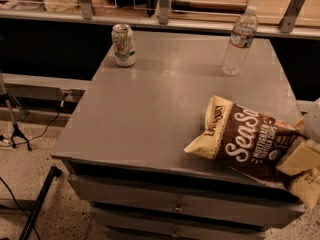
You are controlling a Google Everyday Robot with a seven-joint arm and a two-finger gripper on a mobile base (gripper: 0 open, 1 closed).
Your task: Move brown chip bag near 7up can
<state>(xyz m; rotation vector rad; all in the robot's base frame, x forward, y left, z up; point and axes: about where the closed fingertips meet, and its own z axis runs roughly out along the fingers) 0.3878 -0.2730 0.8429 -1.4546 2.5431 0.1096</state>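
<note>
The brown chip bag point(245, 139) lies flat at the table's front right, white "Sea Salt" lettering up, with a pale yellow end pointing left. The 7up can point(123, 45) stands upright at the table's back left, far from the bag. My gripper point(303, 174) comes in from the right edge of the view, at the bag's right end. Its two pale fingers point(300, 159) stand apart, one on each side of that end. The bag rests on the table.
A clear plastic water bottle point(239, 41) stands upright at the back right. The grey table point(150, 109) has drawers below its front edge. A counter with metal posts runs behind it. Cables and a stand leg lie on the floor at left.
</note>
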